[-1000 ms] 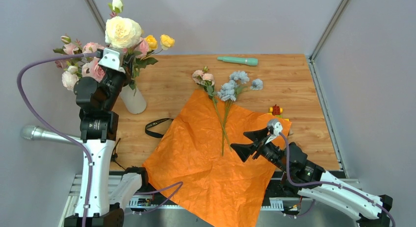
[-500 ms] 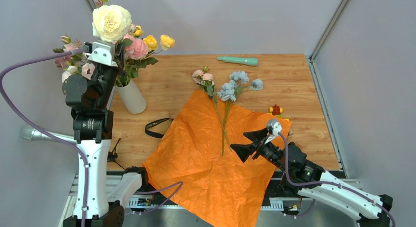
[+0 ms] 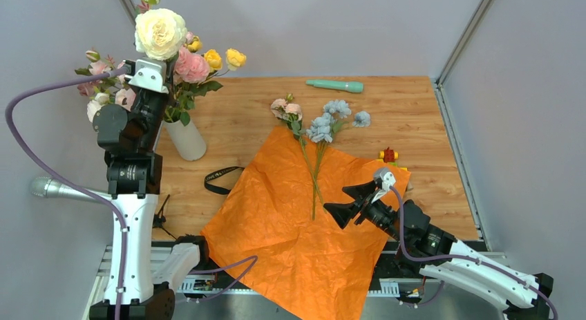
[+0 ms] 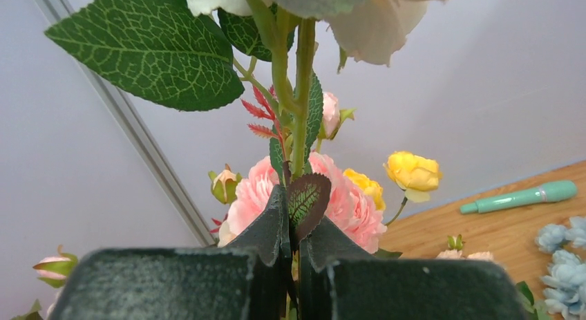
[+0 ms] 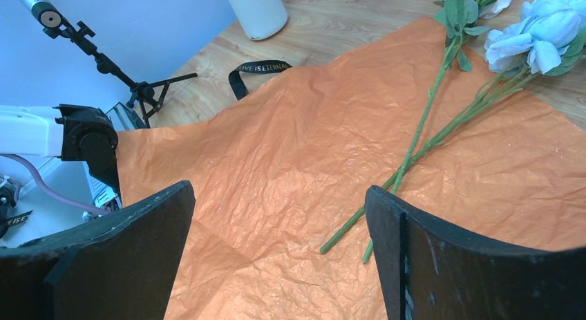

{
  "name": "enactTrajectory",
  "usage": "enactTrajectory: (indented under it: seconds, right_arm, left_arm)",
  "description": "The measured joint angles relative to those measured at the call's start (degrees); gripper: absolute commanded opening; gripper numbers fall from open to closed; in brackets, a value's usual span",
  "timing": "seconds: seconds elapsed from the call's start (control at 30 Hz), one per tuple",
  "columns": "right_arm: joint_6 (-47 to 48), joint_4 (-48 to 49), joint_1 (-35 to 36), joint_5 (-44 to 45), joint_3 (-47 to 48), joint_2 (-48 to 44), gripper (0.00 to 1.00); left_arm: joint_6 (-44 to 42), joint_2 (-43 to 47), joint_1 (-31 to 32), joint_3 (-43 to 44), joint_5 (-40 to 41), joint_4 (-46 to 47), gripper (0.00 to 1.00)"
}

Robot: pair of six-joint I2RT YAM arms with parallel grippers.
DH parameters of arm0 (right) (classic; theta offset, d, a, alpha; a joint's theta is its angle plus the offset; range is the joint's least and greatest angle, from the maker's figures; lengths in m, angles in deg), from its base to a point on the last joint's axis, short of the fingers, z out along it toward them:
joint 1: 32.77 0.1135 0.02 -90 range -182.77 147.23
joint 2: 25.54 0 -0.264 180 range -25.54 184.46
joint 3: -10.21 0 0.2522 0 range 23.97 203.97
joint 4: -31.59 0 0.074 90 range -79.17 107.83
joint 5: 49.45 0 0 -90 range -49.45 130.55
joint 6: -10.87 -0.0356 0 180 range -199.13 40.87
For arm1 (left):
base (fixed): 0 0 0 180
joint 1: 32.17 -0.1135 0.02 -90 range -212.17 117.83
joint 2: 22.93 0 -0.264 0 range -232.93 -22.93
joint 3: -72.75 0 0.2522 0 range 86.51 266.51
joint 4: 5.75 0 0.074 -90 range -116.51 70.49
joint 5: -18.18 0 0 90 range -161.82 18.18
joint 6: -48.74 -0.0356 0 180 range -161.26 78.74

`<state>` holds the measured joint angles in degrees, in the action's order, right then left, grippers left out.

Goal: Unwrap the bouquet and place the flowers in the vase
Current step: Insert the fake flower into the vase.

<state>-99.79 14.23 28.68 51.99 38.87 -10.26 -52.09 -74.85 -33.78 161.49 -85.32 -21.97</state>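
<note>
My left gripper (image 3: 166, 92) is raised at the far left, above the off-white vase (image 3: 188, 139). Its jaws are shut on the green stem (image 4: 302, 113) of a large cream rose (image 3: 160, 33). My gripper hides the stem's lower end. Pink (image 3: 193, 68) and yellow (image 3: 235, 57) flowers stand in the vase beside it. The bouquet's orange paper (image 3: 290, 230) lies unfolded and flat. A pink flower (image 3: 287, 109) and pale blue flowers (image 3: 325, 123) lie with their stems (image 5: 414, 151) on it. My right gripper (image 3: 349, 201) hovers open over the paper near the stem ends.
The black strap (image 3: 221, 178) lies on the wood left of the paper. A teal wand (image 3: 335, 86) sits at the back. Small toy blocks (image 3: 389, 155) lie by the paper's right corner. A grey metal tube (image 3: 59, 189) juts in from the left, and grey walls enclose the table.
My left gripper has carried the cream rose up and to the left, uncovering more of the vase. The right arm has barely moved.
</note>
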Motion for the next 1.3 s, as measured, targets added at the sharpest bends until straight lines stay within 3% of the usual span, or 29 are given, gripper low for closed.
enactTrajectory:
  seconds: [1.3]
  right_arm:
    - [0.0, -0.2, 0.0, -0.6, 0.0, -1.2, 0.94]
  left_arm:
    - [3.7, 3.3, -5.0, -24.3, 3.8, 13.2, 0.00]
